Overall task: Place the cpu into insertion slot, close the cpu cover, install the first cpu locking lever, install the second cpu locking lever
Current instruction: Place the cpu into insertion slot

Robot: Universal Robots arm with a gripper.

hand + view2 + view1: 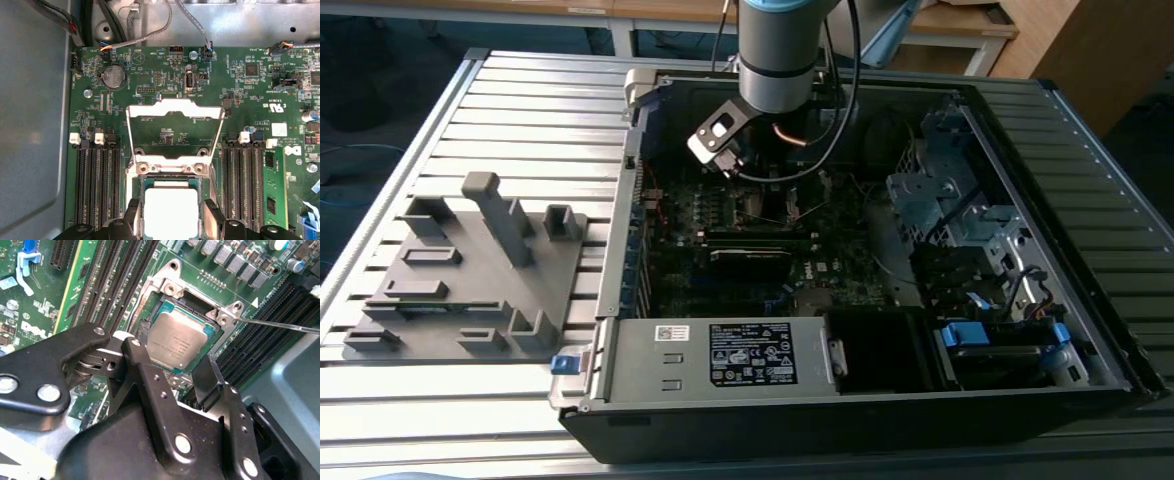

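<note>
Step one in hand, we judge. Small square silver-grey cpu [176,337] at socket mouth on green motherboard [165,65], between open black gripper [171,215] fingers [150,380]. Shiny silver cpu cover frame [175,106] stands raised beyond chip. In exterior view, arm [781,60] hangs at 12 o'clock from grey power-supply box [720,350]. We reckon seating calls for chip level, square to socket.

cpu [176,340]: silver-grey | cpu cover [165,106]: shiny silver | pincer [172,354]: black (seemingly matte)
</note>
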